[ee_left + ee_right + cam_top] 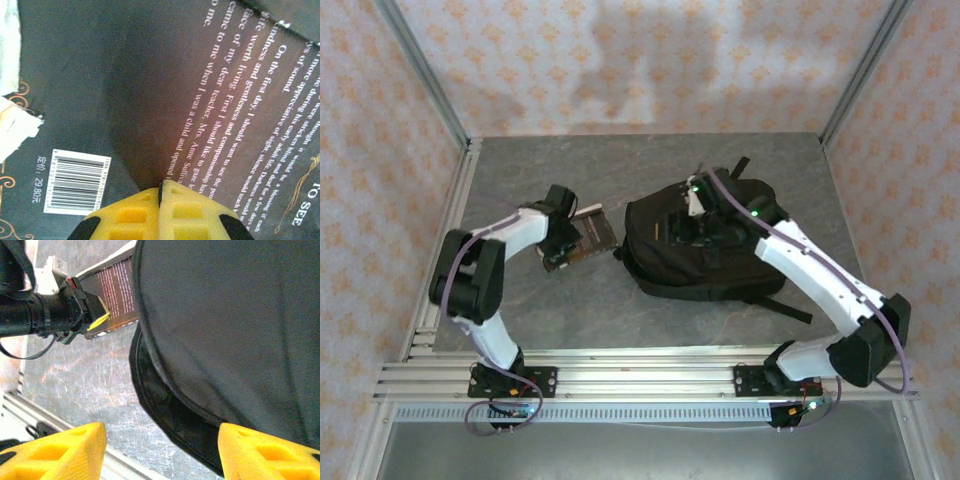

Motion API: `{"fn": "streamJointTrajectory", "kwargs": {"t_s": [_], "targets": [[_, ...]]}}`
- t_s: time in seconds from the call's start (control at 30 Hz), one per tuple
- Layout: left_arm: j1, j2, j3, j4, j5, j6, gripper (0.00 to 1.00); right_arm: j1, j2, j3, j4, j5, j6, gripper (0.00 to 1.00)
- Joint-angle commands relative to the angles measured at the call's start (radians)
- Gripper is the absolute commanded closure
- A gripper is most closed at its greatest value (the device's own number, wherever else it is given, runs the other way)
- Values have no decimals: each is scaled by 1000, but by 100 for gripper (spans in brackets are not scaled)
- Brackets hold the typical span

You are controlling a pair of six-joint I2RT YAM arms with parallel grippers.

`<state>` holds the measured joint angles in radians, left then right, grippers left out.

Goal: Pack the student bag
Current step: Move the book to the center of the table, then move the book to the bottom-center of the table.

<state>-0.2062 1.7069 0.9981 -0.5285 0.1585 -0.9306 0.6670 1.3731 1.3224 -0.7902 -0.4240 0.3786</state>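
A grey, stone-patterned bench (570,310) carries everything here, and along its near edge at 6 o'clock run the aluminium rails (620,375) that hold both arm bases.

Going outward from there, the left gripper (160,189) has its yellow pads pressed together. We judge it is shut on top of a dark book (150,100), whose back cover shows pale print and a barcode. From above, that book (592,232) sits at about 9 o'clock from the bench centre, tilted, just beside the student bag (700,270) but apart from it.

The bag lies flat at about 3 o'clock, straps trailing toward 4 o'clock. The right gripper (160,435) has its jaws spread wide with nothing between them, and it hovers over the bag's black fabric (230,315). From above it sits (705,215) over the bag's left half. We cannot tell whether the zipper is open.

What worries us:
- Any pinch on the book may be thin, at one edge only, so the book could swing or slip out on the way over.
- If the right gripper gets no firm hold on the fabric, the mouth may stay flat, and the book would butt against the bag's side and push it across the bench.
- The soft cloth could also slide out from between the fingers.

Beyond the bag the bench runs bare to 12 o'clock. Metal posts rise at the far corners, and the walls (620,60) behind them are papered in a pale orange motif
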Motion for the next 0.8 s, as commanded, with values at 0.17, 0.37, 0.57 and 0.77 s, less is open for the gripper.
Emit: {"fn": "streamJointTrajectory", "kwargs": {"t_s": [0.17, 0.37, 0.57, 0.77], "targets": [[-181, -288, -226, 2, 135, -95, 92, 194, 217, 78, 37, 75, -48, 56], [-85, -568, -118, -214, -133, 73, 68, 265, 370, 157, 32, 219, 14, 94], [35, -354, -30, -183, -130, 248, 55, 278, 548, 316, -35, 274, 49, 84], [89, -117, 92, -105, -80, 406, 50, 326, 699, 477, -96, 343, 82, 69]]}}
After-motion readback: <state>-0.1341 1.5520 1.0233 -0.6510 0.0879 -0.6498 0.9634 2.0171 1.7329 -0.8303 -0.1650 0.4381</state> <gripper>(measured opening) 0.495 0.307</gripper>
